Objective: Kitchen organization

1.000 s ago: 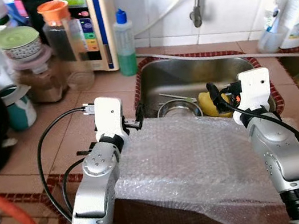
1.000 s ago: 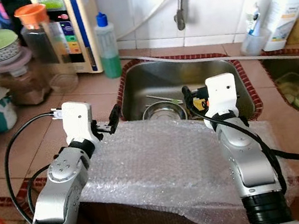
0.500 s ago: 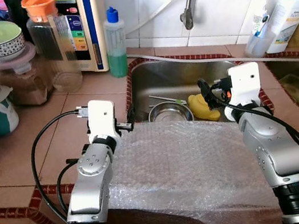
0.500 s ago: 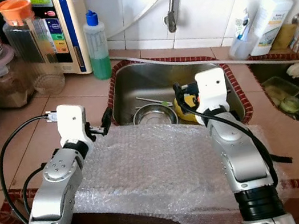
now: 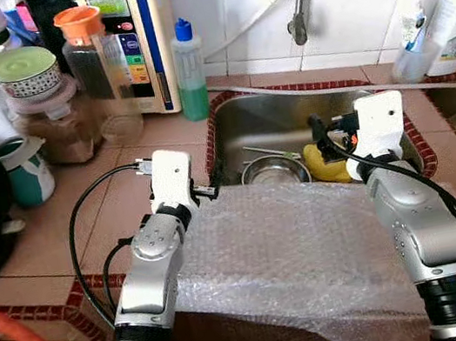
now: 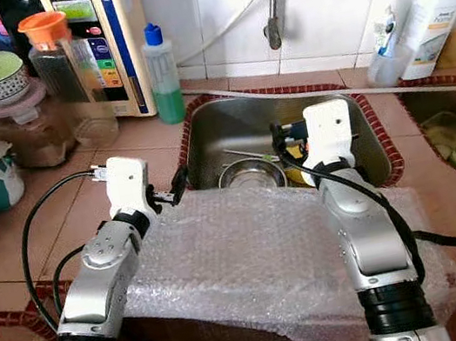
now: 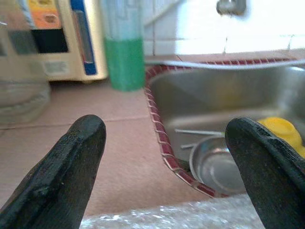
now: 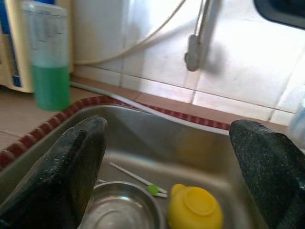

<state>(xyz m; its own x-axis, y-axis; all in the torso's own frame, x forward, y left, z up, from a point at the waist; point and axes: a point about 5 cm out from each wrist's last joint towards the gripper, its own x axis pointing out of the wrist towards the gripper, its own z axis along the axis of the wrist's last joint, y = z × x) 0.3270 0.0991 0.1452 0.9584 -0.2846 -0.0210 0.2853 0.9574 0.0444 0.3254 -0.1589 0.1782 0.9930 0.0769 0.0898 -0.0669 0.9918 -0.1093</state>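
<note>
- Head stereo pair looks forward and down over both arms at the sink (image 5: 290, 120), the right eye shifted slightly sideways.
- Each wrist camera peers low and close between its own black fingers (image 7: 71, 167) toward the steel bowl (image 8: 121, 210).

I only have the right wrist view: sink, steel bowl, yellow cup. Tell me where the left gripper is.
Observer: The left gripper is open, by the left rim of the sink, just past the far edge of a bubble wrap sheet.
Operator: Say what lies under my right arm.
Observer: That same bubble wrap sheet. It spreads over the counter edge under both arms, and the right gripper, open, reaches past it over the sink.
</note>
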